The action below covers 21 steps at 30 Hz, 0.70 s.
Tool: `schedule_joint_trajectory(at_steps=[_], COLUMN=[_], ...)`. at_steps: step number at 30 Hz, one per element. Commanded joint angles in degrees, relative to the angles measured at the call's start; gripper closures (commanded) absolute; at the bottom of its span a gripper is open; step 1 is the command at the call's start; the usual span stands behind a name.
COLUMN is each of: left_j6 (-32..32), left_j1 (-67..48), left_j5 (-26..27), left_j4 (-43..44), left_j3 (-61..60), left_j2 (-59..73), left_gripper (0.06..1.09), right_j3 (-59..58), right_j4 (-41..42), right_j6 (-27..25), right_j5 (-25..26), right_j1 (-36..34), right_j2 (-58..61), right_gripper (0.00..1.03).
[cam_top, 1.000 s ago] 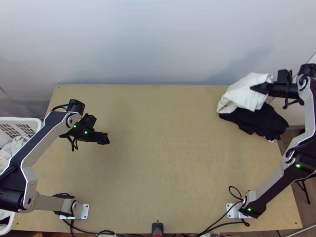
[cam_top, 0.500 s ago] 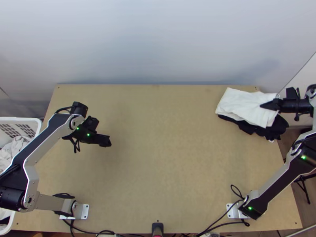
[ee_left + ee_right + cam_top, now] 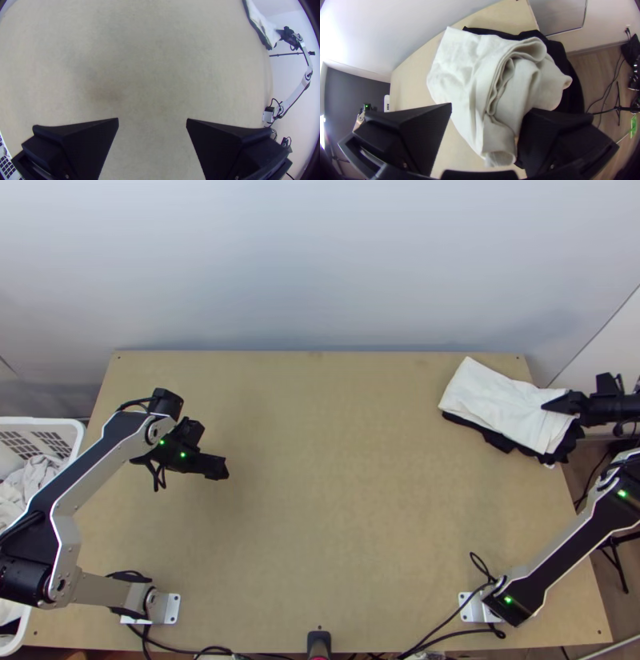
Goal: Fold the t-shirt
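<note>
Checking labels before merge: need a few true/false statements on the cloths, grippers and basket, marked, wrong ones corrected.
1. The white cloth lies on the black cloth. True.
2. The left gripper is shut on cloth. False: it is open above the bare table.
3. The right gripper is open. True.
4. The white cloth is spread out mid-table. False: it is folded, at the far right corner.
5. The basket is at the left. True.

- No text, label, brand, number or sign can be read
- The white rectangular object (image 3: 386,98) far off in the right wrist view has small dark marks on its face – too small to tell whether they are print
</note>
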Motion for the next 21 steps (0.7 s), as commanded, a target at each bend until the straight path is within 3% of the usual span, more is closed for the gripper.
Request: schedule_joint_trajectory(at_steps=[1,9,21], left_j6=[-0.2,-0.1,-2.4], left_j1=[0.0,0.5,2.4], left_j5=[0.0,-0.1,-0.2], left_j4=[0.1,-0.3,-0.2], left_j3=[-0.1,1.1,3.9], left_j2=[-0.2,-1.0,-8.0], left_gripper=[0.10,0.10,0.10], right_j3=[6.2,6.9,2.6], right_j4=[-0.7,0.0,0.0], right_j6=[0.0,-1.3,-0.2], right_j5=[5.1,11.4,12.1], right_j1=[-0.6,-2.3,-0.2], right_j2=[-0.6,-5.4,-23.3], right_gripper=[0.03,0.03,0.04])
